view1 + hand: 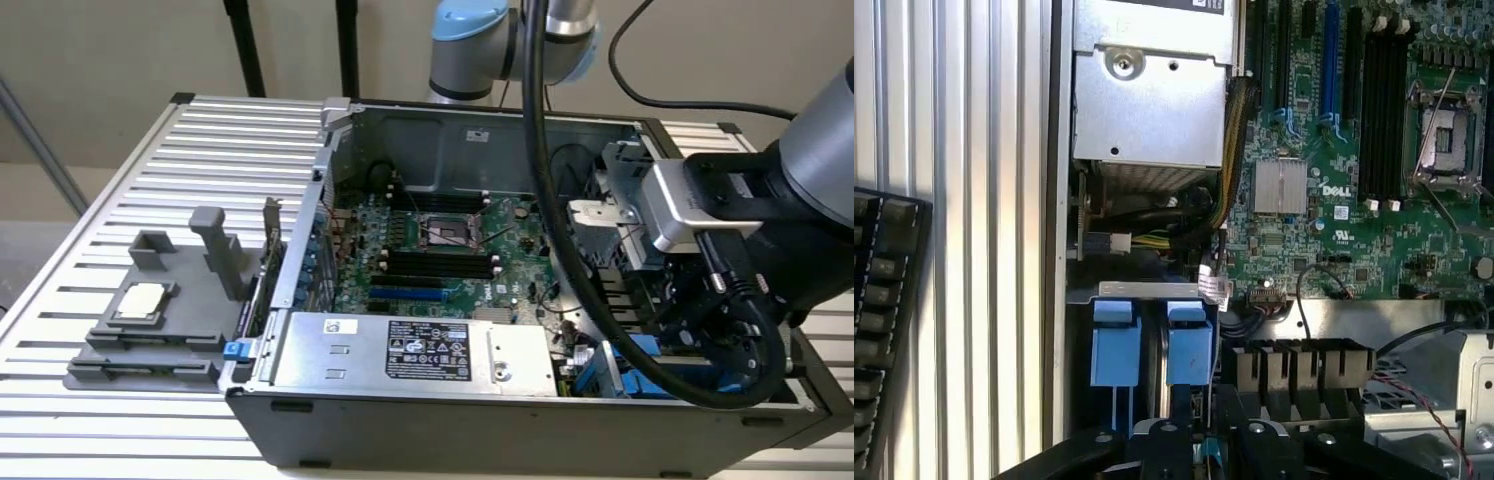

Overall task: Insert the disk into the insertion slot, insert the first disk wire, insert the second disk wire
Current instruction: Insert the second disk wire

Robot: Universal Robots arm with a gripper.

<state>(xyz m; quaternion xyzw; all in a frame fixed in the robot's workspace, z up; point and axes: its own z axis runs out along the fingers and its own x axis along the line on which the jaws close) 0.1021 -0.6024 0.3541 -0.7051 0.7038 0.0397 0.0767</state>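
My gripper (1204, 432) hangs over the near right corner of the open computer case (400, 420), right at the insertion slot (1152, 291). Two bright blue tabs (1114, 345) stand side by side in that slot, with a thin grey edge between them. The disk's labelled face is hidden, and I cannot tell whether the tabs belong to its frame or to the cage. The fingers (1159, 445) sit close together on something teal, and their black tips point at the tabs. In the exterior view the blue cage (654, 362) lies below the arm's wrist (694, 210).
The silver box with a black label (414, 350) fills the case's front. Behind it lies the green motherboard (461, 255) with black slots. A braided cable bundle (1232, 150) runs beside the box. A grey fixture (147, 320) stands on the slatted table (120, 200). A black keyboard (879, 320) lies outside the case.
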